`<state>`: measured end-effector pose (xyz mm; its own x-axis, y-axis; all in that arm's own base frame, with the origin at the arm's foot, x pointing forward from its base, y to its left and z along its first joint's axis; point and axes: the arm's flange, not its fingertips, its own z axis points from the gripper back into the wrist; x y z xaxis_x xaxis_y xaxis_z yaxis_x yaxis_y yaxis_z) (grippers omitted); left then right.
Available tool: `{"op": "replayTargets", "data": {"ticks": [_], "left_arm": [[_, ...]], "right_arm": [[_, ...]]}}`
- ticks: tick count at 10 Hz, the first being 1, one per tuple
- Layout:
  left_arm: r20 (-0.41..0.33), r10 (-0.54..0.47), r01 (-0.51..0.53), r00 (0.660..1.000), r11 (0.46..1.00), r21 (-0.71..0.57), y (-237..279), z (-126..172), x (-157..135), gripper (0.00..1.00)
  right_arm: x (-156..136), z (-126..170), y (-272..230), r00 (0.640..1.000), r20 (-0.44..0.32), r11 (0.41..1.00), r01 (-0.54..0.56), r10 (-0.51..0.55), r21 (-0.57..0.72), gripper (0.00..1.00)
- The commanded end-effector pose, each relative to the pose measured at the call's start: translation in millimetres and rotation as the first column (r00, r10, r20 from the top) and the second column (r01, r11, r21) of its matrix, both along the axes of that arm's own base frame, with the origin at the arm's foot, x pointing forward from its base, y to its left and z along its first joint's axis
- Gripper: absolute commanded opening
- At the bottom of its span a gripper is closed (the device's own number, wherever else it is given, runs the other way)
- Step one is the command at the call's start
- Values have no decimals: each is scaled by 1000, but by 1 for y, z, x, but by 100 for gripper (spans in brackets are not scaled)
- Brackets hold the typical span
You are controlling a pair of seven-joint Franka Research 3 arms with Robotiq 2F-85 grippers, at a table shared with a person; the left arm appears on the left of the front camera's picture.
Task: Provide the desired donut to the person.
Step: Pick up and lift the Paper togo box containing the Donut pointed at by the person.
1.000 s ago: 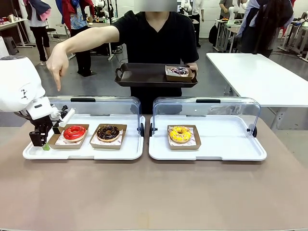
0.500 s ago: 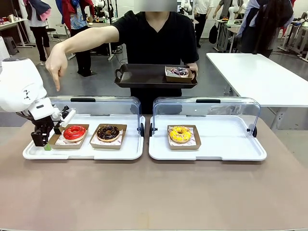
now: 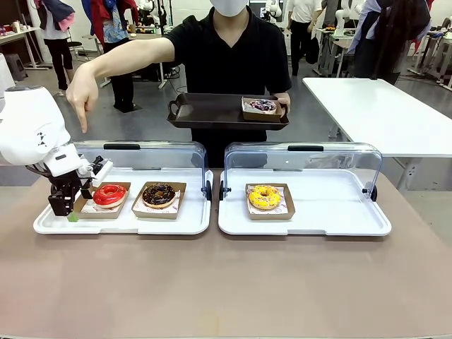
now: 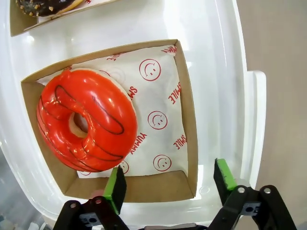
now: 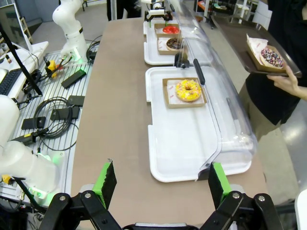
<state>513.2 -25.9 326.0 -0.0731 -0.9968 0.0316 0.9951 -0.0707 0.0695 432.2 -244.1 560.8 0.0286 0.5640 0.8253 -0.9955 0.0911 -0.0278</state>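
The person (image 3: 226, 49) in a black T-shirt points a hand (image 3: 84, 95) down over the red donut (image 3: 109, 193). The other hand holds a black tray (image 3: 212, 111) that carries a boxed sprinkled donut (image 3: 263, 106). My left gripper (image 3: 70, 212) is at the left end of the red donut's cardboard box (image 4: 188, 120). It is open (image 4: 170, 184), with the box's corner between its green pads (image 4: 115, 184). The red donut (image 4: 86, 120) lies just beyond. My right gripper (image 5: 162, 184) hangs open and high over the table with nothing in it.
The left white tray (image 3: 127, 222) also holds a chocolate donut (image 3: 159, 194). A yellow donut (image 3: 265, 196) sits on the right white tray (image 3: 332, 219). Clear lids (image 3: 304, 159) stand open behind both trays. A white table (image 3: 381, 106) stands at the far right.
My left arm has shifted slightly right, toward the red donut's box. The person keeps pointing and still holds the tray.
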Motion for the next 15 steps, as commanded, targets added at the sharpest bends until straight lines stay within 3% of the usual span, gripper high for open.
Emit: {"op": "replayTargets", "data": {"ticks": [1,3,4,11,13,15], "left_arm": [[0,-31,31,1000,999,-18,3,-4,3,62],[-3,-40,40,999,999,-14,4,-2,6,8],[1,-38,38,999,999,-17,3,-3,3,0],[-11,-57,57,998,998,-12,1,2,1,0],[-25,-78,78,997,997,14,-4,15,-15,0],[-118,-109,118,987,990,78,-22,55,-47,0]], "right_arm": [[-2,-1,1,1000,-7,1000,-9,9,-12,100],[-2,-1,1,1000,-7,1000,-9,9,-12,100],[-2,-1,1,1000,-7,1000,-9,9,-12,100],[-2,-1,1,1000,-7,1000,-9,9,-12,100],[-2,-1,1,1000,-7,1000,-9,9,-12,100],[-2,-1,1,1000,-7,1000,-9,9,-12,100]]}}
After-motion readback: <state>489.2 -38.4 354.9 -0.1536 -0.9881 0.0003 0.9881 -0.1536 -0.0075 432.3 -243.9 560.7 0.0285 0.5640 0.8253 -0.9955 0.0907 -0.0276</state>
